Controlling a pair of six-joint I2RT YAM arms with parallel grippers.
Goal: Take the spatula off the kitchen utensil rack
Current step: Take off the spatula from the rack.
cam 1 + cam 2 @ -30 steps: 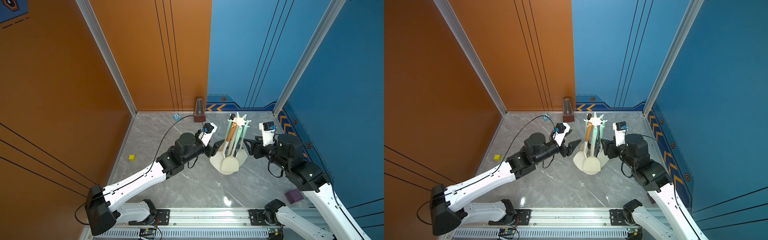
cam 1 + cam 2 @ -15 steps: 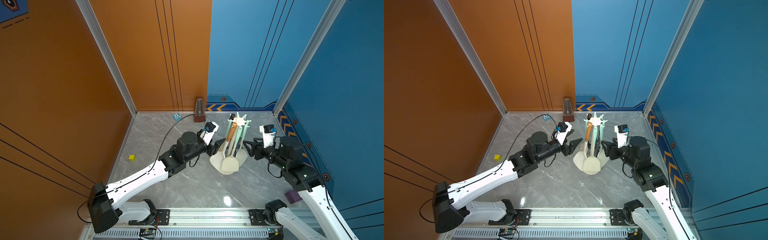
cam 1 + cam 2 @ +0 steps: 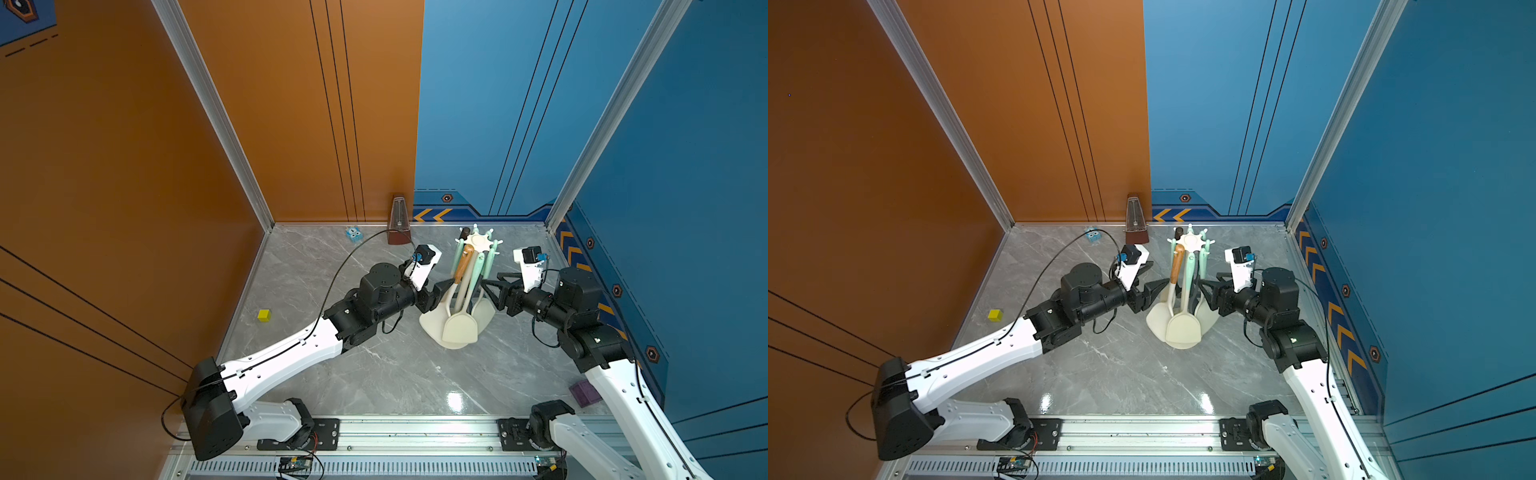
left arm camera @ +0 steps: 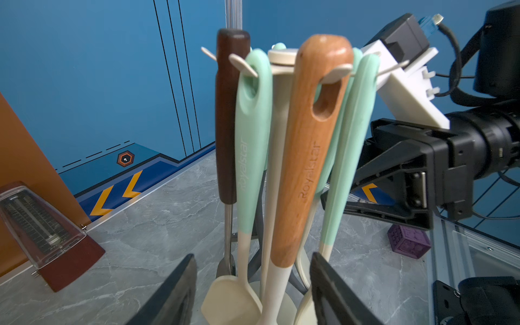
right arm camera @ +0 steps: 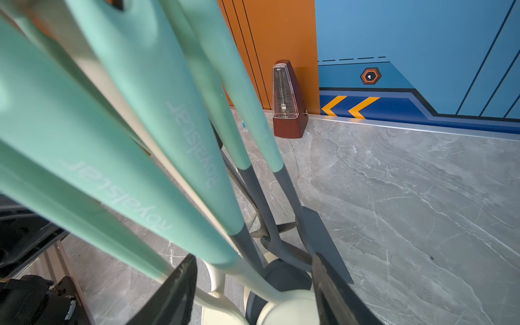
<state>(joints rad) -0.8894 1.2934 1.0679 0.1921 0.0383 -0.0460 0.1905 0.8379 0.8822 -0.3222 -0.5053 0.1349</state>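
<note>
Spatula [image 4: 309, 146]: wood-handled, hung by its eyelet on a prong of the rack [image 3: 481, 240]; its cream neck passes untouched between the jaws of the left hand [image 4: 252, 254].
Left hand state: released, jaws wide, high on the neck just below the handle.
Right hand [image 5: 252, 254]: released too, across the rack from the left hand, with mint handles [image 5: 180, 157] between its jaws.
Risk 1: a sideways pull, not a lift, would likely leave the eyelet caught and tip the rack toward the pulling hand.
Risk 2: a grip on the neck may let the handle swing and knock neighbours off their prongs.
Risk 3: closing could pinch a mint neck alongside.
Risk 4: 2 hands this near could collide, or shove the rack along the worktop [image 3: 374, 374].
</note>
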